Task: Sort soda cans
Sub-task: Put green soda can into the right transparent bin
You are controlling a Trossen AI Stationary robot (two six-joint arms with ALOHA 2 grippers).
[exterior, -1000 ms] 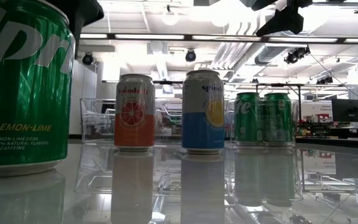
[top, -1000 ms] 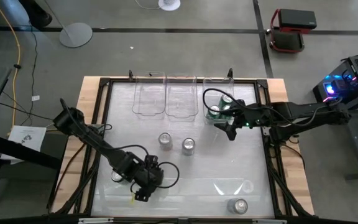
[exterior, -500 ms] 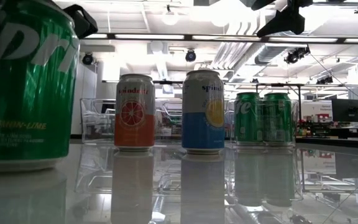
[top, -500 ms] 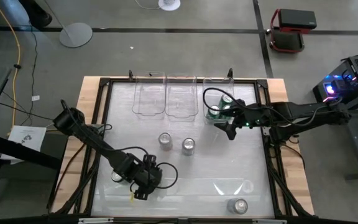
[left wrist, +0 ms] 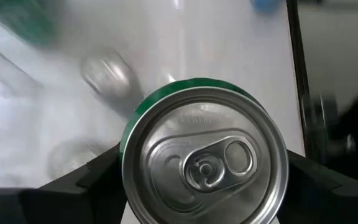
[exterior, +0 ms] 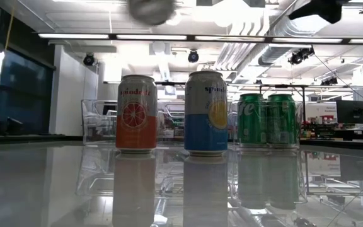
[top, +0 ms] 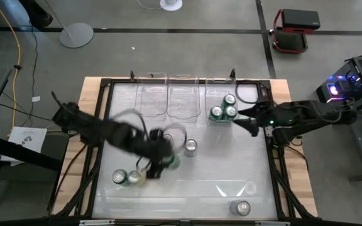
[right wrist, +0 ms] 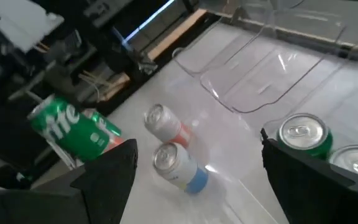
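Three green cans [top: 222,109] stand in the far right bin [top: 221,88]; a fourth [left wrist: 202,163] rides clamped in the left hand [top: 163,161], mid-desk. Right hand [top: 249,119] waits open beside that bin. Judging by this, five cans remain on the desk [top: 219,169], both other bins unfilled.

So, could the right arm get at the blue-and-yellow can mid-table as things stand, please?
Probably yes: the right gripper is open, with bare table between it and the blue-and-yellow can. The left gripper, holding a green can, is close on the can's other side, though.
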